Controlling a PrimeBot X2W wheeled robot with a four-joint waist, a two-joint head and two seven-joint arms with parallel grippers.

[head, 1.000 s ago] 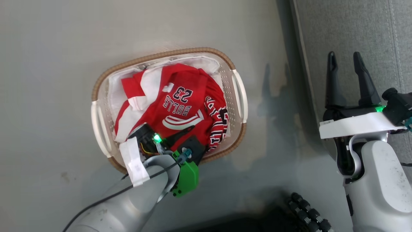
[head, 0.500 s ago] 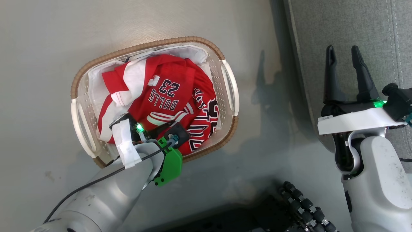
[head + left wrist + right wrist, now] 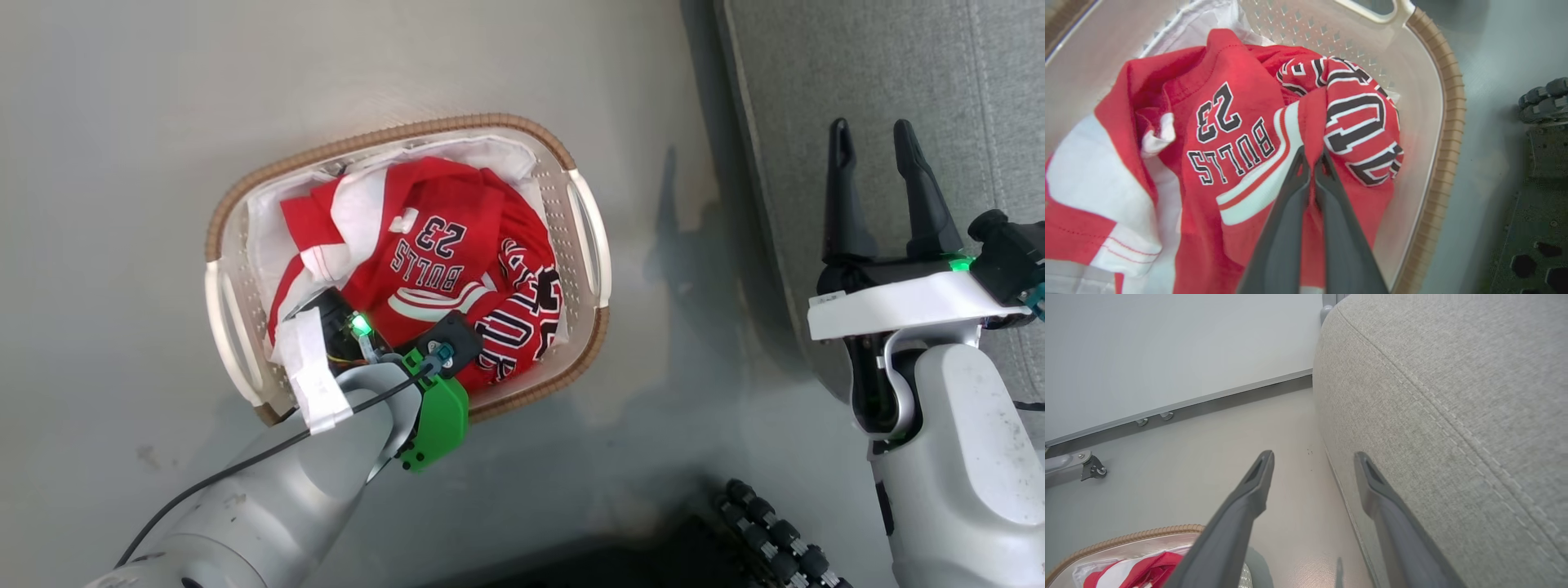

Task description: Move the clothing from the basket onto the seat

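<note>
Item: clothing point(image 3: 441, 253), both garments in the basket point(image 3: 384, 137), grasp newly made.
Left gripper point(image 3: 1312, 161): fingers pressed together on a red fold. The black-and-white lettered garment has bunched toward them since a second ago, so lifting likely follows. Legible: "BULLS 23". Right gripper point(image 3: 870, 135): fingers spread, empty, over the grey seat point(image 3: 939, 65).

Clothing point(image 3: 441, 245) heaped in basket point(image 3: 457, 125), seat point(image 3: 857, 65) at right

Bright, even light. Soft shadows on floor point(image 3: 122, 122) right of basket point(image 3: 482, 121). Wrist views bowed, softer toward edges.
</note>
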